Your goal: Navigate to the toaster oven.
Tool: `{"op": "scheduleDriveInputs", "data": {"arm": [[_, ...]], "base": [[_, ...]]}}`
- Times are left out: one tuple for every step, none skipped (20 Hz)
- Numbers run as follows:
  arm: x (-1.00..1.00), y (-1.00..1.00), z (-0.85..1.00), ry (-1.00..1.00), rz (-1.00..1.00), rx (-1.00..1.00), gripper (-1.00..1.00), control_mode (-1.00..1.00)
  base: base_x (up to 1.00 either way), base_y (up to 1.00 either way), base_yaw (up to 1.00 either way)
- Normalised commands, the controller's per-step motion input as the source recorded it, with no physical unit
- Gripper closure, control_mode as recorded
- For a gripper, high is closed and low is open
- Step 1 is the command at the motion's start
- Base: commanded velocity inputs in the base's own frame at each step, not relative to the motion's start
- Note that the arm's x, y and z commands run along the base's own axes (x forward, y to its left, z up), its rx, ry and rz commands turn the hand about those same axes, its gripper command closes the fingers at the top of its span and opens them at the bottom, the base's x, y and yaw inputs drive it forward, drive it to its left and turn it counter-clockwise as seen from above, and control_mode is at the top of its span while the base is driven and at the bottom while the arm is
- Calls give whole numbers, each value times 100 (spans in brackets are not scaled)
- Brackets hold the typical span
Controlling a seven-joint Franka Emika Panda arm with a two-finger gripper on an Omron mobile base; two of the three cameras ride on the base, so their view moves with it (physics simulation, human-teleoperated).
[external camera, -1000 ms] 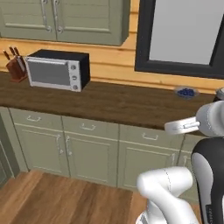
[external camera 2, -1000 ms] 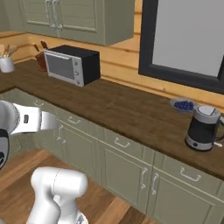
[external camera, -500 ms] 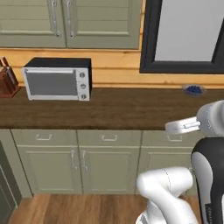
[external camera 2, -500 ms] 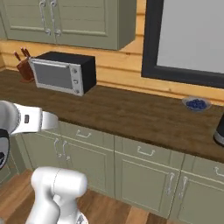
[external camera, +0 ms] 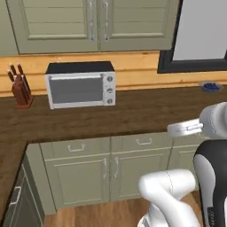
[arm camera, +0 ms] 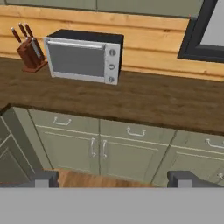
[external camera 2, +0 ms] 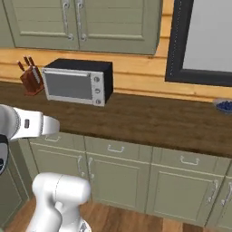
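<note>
The toaster oven is a wide box with a black casing, a silver front, a grey glass door and three knobs down its right side. It stands on the dark wooden counter against the wood-panelled wall. In the right base view the toaster oven sits left of centre; in the hand view the toaster oven is at the upper left. My gripper is open, its fingertips set wide apart with nothing between them, well back from the counter and facing the cabinet fronts.
A knife block stands just left of the oven. A blue bowl sits far right on the counter below a dark-framed window. Upper cabinets hang above, lower cabinets below. The counter turns a corner at the left.
The base has driven, so every view has shifted: the toaster oven now sits larger and nearer the middle, and the kettle has left the right base view. Nothing on the counter moved.
</note>
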Motion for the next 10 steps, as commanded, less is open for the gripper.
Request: {"op": "scheduleDriveInputs", "data": {"arm": [[0,0,0,0,0,0,-100,100],[0,0,0,0,0,0,-100,100],[0,0,0,0,0,0,-100,100],[0,0,0,0,0,0,-100,100],[0,0,0,0,0,0,-100,100],[0,0,0,0,0,0,-100,100],[0,0,0,0,0,0,-100,100],[0,0,0,0,0,0,-100,100],[0,0,0,0,0,0,-100,100],[0,0,0,0,0,0,-100,100]], "base": [[61,100,-31],[85,100,-31],[100,86,-32],[100,41,-29],[100,51,-29],[100,56,-27],[96,76,-26],[84,67,-24],[52,58,-20],[40,58,-18]]}}
